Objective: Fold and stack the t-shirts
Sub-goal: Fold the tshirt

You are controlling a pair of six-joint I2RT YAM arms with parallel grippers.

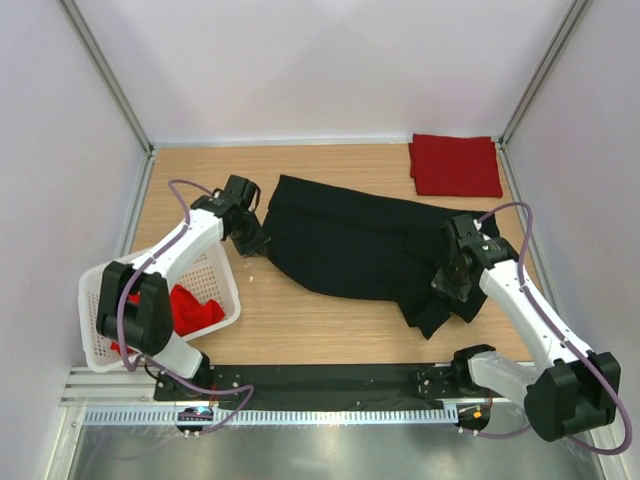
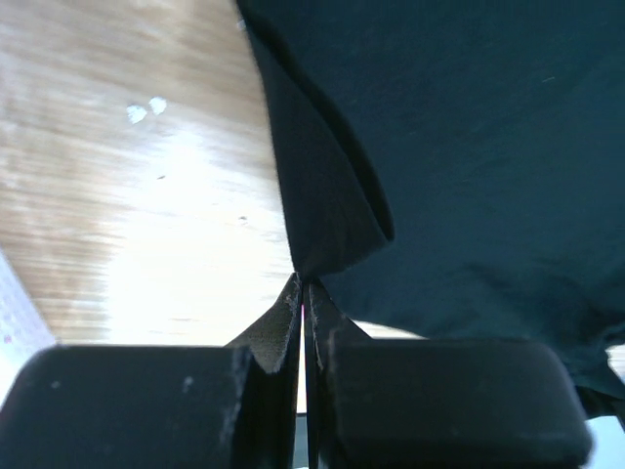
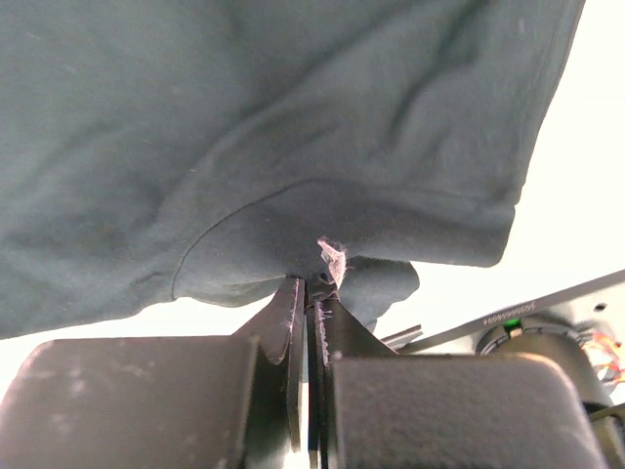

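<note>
**Both Claws Pinched Shut on the Black Shirt**

The work surface is a light wooden table boxed in by plain white walls, with metal frame posts running up the back corners. A black strip lies along the near edge between the arm bases, and a perforated white rail runs just in front of it.

The black t-shirt lies spread across the middle of the table, rumpled and slanting from the back left toward the near right. A folded red t-shirt sits in the back right corner, almost touching the black one. At the near left stands a white lattice basket with more red t-shirt cloth bunched inside.

The left gripper is closed, its fingertips nipping a fold at the black shirt's left edge, just beside bare wood (two small white specks lie on the table nearby). The right gripper is likewise closed on the shirt's near right portion, where the cloth gathers into a small bunch at its tips; a tiny pale frayed scrap shows there.

A line of small print on the black strip appears in the right wrist view but is too small to read. The shirts show no brand or label.
</note>
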